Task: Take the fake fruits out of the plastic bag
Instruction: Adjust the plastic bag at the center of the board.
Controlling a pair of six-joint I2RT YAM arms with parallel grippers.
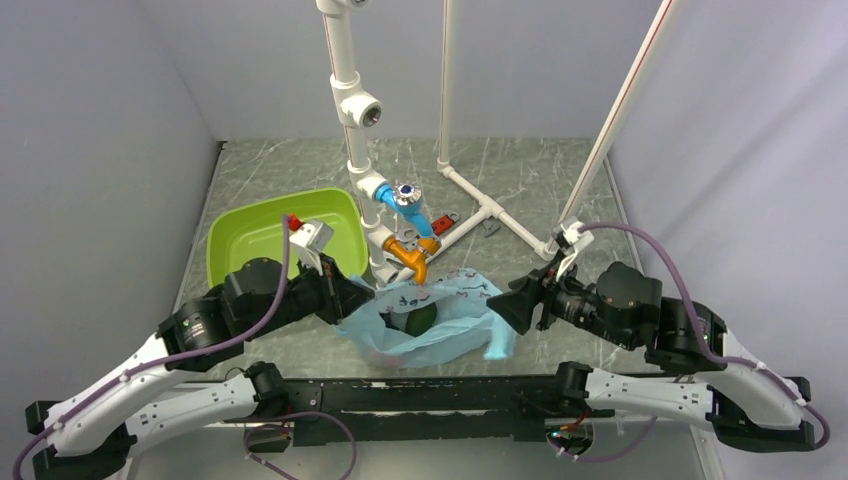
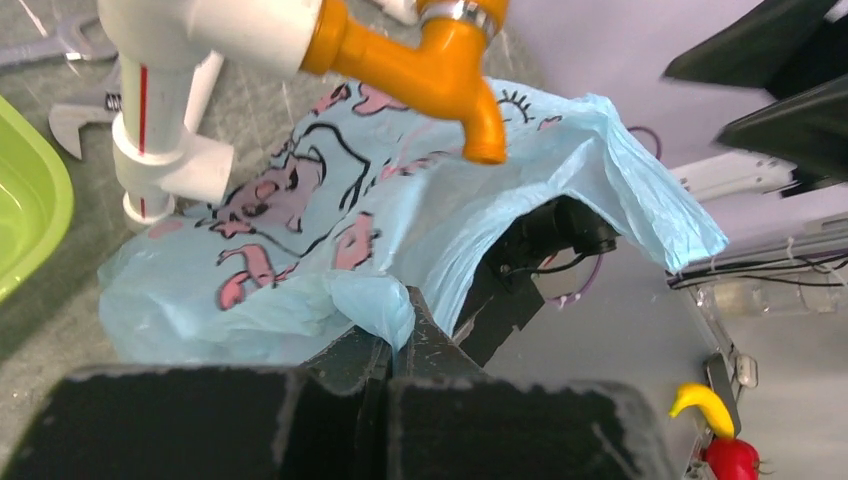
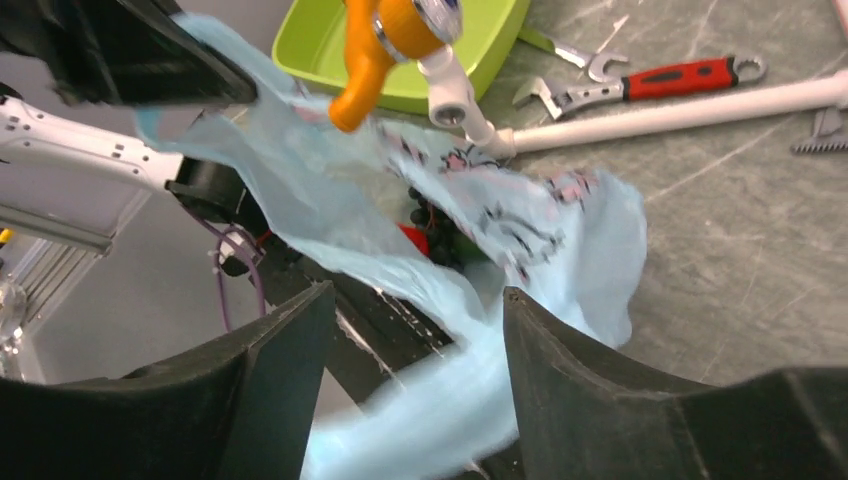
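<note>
The light-blue plastic bag (image 1: pixel 450 325) hangs crumpled over the table's near middle, its mouth held open. A dark green fruit (image 1: pixel 417 320) shows inside it. In the right wrist view the bag's (image 3: pixel 300 180) mouth shows dark grapes (image 3: pixel 422 203), something red and a green piece (image 3: pixel 470 250). My left gripper (image 1: pixel 370 297) is shut on a fold at the bag's left edge, as the left wrist view shows (image 2: pixel 405 325). My right gripper (image 1: pixel 497 305) is open at the bag's right side. A blurred strip of bag (image 3: pixel 450 400) hangs between its fingers (image 3: pixel 290 350), ungripped.
A lime-green tub (image 1: pixel 265 235) stands behind the left arm. A white pipe frame (image 1: pixel 350 100) with an orange tap (image 1: pixel 412 262) and a blue valve (image 1: pixel 405 195) rises just behind the bag. Wrenches (image 3: pixel 640 80) lie by the pipes. Grey walls close both sides.
</note>
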